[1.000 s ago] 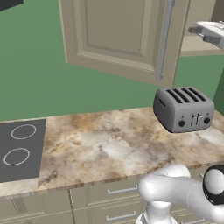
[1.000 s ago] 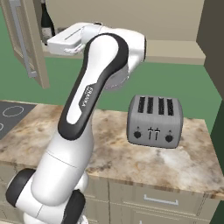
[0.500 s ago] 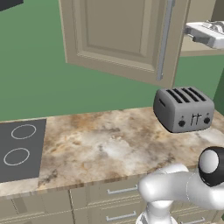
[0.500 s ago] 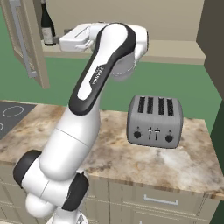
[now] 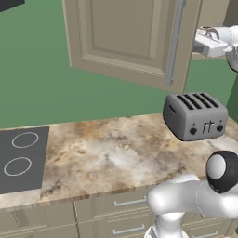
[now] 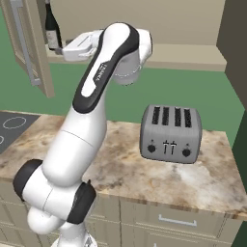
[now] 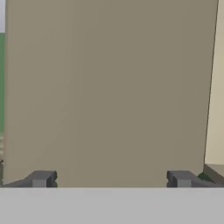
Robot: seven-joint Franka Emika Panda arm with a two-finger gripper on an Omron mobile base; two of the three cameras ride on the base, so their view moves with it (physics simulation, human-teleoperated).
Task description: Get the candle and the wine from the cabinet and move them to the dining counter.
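The robot's gripper (image 7: pixel 111 179), its 2 fingers spread wide and holding nothing, reaches up by the open cabinet (image 5: pixel 135 39), where the wine (image 6: pixel 52 29) stands upright on the shelf (above the marbled worktop (image 6: pixel 193 181) and toaster (image 6: pixel 171 133)).

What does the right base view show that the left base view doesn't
Only the right base view shows the wine, a dark bottle standing in the cabinet just beyond the hand.

The left base view shows more of the outer face of the open cabinet door with its recessed panel.

Both show the toaster on the marbled worktop, the black cooktop at its left end, the green wall, and the white arm reaching up toward the cabinet.
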